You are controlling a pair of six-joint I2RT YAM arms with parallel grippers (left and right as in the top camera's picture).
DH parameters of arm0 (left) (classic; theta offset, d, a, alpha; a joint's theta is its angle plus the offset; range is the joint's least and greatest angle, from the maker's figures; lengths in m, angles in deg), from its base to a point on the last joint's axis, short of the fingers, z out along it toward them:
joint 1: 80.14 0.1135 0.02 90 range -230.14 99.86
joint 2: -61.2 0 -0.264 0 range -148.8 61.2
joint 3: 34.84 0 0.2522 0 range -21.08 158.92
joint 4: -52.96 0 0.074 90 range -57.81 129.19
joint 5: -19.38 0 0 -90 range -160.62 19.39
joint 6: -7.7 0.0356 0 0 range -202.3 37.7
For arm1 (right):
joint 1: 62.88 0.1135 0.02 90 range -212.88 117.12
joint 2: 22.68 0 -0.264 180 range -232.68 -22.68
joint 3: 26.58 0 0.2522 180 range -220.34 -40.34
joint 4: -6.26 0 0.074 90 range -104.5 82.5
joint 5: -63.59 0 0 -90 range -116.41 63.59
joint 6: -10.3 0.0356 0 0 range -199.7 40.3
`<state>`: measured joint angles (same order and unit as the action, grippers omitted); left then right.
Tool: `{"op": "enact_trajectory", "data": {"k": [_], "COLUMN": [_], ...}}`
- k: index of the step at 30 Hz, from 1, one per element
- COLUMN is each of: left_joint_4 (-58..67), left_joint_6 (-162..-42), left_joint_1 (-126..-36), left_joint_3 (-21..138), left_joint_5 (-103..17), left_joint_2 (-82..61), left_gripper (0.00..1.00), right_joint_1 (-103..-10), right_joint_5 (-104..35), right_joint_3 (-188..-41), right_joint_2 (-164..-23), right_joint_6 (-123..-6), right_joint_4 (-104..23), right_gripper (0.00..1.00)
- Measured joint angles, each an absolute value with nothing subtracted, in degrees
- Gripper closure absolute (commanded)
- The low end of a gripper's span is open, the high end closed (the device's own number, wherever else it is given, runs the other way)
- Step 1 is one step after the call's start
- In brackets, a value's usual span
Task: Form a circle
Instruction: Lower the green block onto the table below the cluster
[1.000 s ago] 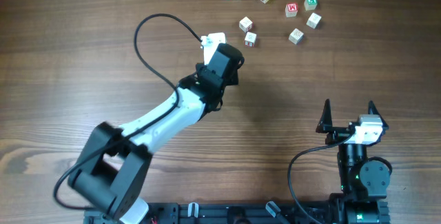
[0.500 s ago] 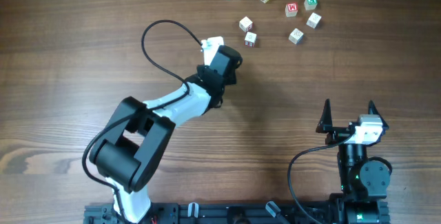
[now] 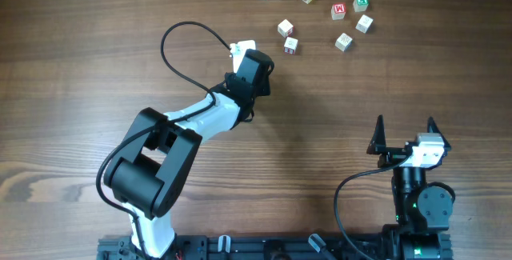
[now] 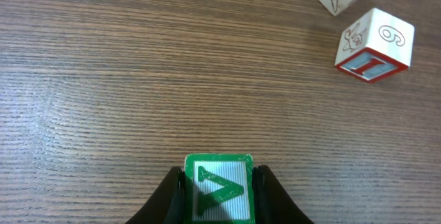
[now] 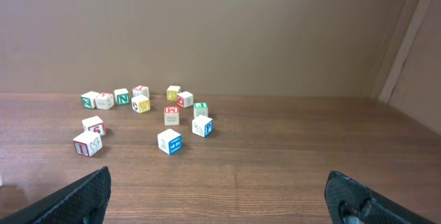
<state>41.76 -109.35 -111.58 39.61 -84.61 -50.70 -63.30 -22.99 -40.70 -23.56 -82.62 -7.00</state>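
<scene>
Left end effector [image 4: 219, 182] pinches green block [image 4: 219, 195] between fingers [image 4: 167, 196].

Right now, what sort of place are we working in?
Probably a robotics lab bench, not a home: a bare wooden table, a plain brown wall behind it, and only lettered toy blocks set out.

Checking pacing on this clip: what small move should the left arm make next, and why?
Probably carry the green-lettered block forward and right toward the red-edged block and set it down nearby. The left gripper is shut on it with only bare table around it, apart from the other blocks.
</scene>
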Motion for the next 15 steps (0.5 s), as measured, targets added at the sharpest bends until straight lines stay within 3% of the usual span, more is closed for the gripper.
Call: {"op": "enact_trajectory", "data": {"k": [15], "left_joint_4": [41.1], "left_joint_6": [-108.3], "left_joint_1": [-116.0], "left_joint_3": [39.8], "left_joint_5": [-84.3], "left_joint_2": [-50.7], "left_gripper": [0.77], "right_joint_1": [-63.3], "right_joint_5": [-23.0], "right_joint_3": [-40.7], "right_joint_2": [-23.6], "right_joint_6": [-82.6], "right_joint_4": [-7.0], "right_gripper": [0.00]}}
